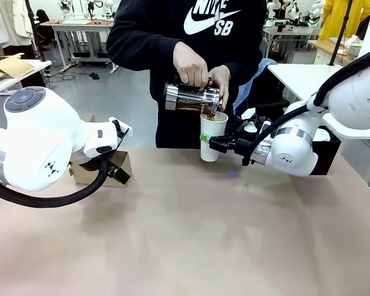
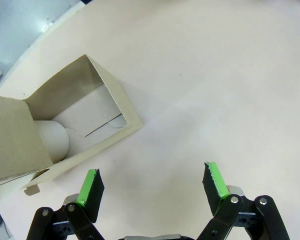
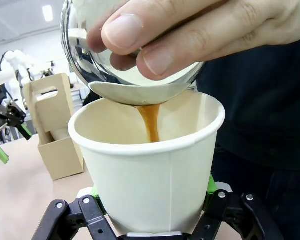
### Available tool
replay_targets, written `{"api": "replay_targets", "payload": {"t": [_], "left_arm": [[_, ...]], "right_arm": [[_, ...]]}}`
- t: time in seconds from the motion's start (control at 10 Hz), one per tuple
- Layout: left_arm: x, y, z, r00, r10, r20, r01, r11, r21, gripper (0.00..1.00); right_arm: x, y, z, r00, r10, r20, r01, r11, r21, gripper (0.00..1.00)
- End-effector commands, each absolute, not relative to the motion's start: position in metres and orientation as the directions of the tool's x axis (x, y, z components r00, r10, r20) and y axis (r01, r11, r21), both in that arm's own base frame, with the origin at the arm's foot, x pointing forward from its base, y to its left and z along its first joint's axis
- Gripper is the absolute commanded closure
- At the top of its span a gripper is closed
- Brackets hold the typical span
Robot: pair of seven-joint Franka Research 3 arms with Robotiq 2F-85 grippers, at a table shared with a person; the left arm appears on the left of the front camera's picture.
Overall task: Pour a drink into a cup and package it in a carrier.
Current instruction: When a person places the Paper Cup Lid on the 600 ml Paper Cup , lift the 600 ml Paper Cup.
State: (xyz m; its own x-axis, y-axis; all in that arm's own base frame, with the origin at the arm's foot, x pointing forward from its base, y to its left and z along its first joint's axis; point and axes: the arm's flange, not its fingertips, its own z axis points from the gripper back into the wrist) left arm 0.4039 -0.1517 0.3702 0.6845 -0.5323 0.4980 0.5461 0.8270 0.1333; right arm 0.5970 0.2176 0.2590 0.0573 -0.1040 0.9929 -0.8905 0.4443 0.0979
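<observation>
Two right fingers (image 3: 96, 194) around cup (image 3: 155, 185)

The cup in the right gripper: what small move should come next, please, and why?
Probably none yet: the right gripper should hold the cup steady and upright, since the person's hand is tipping the carafe and the brown drink is streaming in.

Grey floor (image 1: 120, 92), workbench (image 1: 74, 24) far behind at left, white table (image 1: 299, 77) at right, bright ceiling light (image 3: 47, 13)

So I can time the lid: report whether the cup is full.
Not brimful: the cup shows bare inner wall below its rim while drink streams in. Exact level hidden.
</observation>
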Motion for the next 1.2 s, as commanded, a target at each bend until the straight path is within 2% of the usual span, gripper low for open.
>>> {"api": "replay_targets", "payload": {"t": [0.0, 1.1], "left_arm": [[0.4038, -0.1513, 0.3703, 0.686, -0.530, 0.499, 0.545, 0.828, 0.131, 0.00], [0.4038, -0.1513, 0.3703, 0.686, -0.530, 0.499, 0.545, 0.828, 0.131, 0.00]], "right_arm": [[0.5963, 0.2192, 0.2589, 0.042, -0.089, 0.995, -0.889, 0.451, 0.078, 0.20], [0.5963, 0.2192, 0.2589, 0.042, -0.089, 0.995, -0.889, 0.451, 0.078, 0.20]]}}
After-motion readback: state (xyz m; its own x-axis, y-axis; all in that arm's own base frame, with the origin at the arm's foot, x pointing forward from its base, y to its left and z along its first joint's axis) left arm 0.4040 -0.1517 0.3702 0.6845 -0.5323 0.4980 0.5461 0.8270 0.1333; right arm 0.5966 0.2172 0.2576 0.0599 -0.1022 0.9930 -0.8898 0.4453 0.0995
